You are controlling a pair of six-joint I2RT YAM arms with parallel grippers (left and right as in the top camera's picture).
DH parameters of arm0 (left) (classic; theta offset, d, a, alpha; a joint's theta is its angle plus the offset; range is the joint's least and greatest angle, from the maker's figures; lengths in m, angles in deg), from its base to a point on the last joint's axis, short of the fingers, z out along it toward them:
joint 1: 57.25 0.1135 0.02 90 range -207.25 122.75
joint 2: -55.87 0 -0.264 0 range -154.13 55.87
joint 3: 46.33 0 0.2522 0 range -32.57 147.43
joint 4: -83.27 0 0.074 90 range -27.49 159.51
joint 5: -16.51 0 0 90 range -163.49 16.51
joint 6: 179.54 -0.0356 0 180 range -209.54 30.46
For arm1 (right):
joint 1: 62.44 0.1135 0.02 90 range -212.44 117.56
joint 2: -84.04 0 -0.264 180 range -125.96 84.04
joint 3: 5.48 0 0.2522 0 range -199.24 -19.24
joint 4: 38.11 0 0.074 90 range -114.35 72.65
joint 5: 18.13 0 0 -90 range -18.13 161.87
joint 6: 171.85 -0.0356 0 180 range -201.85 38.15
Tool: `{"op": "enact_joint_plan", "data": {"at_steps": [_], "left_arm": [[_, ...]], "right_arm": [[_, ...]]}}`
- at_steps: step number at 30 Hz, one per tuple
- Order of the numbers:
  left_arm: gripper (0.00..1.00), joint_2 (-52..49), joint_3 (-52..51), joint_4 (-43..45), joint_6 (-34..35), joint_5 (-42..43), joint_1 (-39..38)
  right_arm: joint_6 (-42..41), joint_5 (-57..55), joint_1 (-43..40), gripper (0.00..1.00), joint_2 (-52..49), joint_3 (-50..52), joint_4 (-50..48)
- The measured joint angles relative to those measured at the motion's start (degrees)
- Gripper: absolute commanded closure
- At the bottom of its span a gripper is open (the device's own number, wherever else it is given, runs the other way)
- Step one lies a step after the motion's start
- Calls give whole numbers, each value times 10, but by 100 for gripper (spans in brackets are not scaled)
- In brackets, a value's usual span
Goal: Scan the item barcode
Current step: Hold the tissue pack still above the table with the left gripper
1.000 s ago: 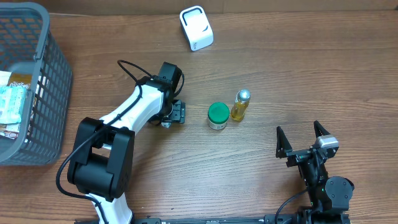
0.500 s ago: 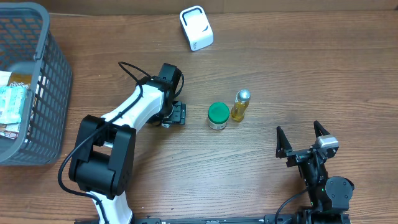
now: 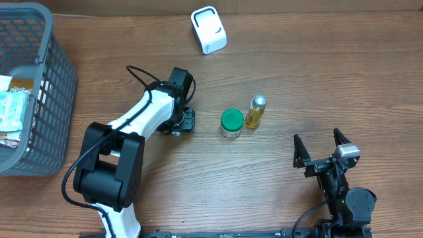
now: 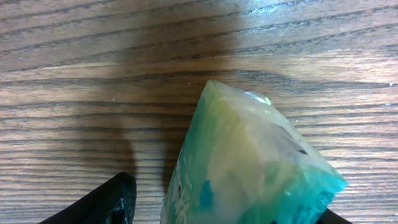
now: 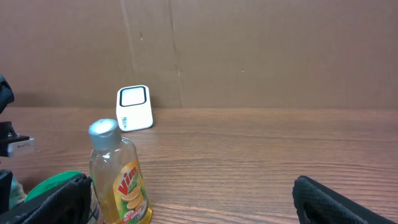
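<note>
Left fingers [image 4: 112, 202] narrowed around packet [image 4: 249, 168] (table [image 3: 297, 66] edges far).

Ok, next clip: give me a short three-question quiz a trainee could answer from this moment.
1. True or false: the green-lidded jar stands right beside the yellow bottle.
2. In the left wrist view, what sits between the jaws of the left gripper? A: a teal packet; B: a jar; C: nothing.
3. Which gripper has nothing between its jaws?
Key: 1 true; 2 A; 3 the right gripper.
</note>
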State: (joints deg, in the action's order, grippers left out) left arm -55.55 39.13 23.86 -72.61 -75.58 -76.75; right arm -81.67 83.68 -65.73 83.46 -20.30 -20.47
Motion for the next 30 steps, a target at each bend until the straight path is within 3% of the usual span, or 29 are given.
{"op": "enact_joint_plan", "data": {"at_steps": [5,7,11,14,16,19,21,22,25,27,30], "left_arm": [[32,0,0,0,0,0,0],[37,0,0,0,0,0,0],[59,0,0,0,-3,0,0],[82,0,0,0,-6,1,0],[87,0,0,0,-5,2,0],[75,0,0,0,-7,2,0],[46,0,0,0,-8,2,0],[41,0,0,0,-9,2,0],[40,0,0,0,-6,2,0],[48,0,0,0,-6,2,0],[80,0,0,1,-3,2,0]], "right_arm": [[0,0,0,0,0,0,0],[0,0,0,0,0,0,0],[0,0,0,0,0,0,0],[0,0,0,0,0,0,0],[0,0,0,0,0,0,0],[0,0,0,0,0,0,0],[0,0,0,0,0,0,0],[0,0,0,0,0,0,0],[0,0,0,0,0,0,0],[0,0,0,0,0,0,0],[0,0,0,0,0,0,0]]}}
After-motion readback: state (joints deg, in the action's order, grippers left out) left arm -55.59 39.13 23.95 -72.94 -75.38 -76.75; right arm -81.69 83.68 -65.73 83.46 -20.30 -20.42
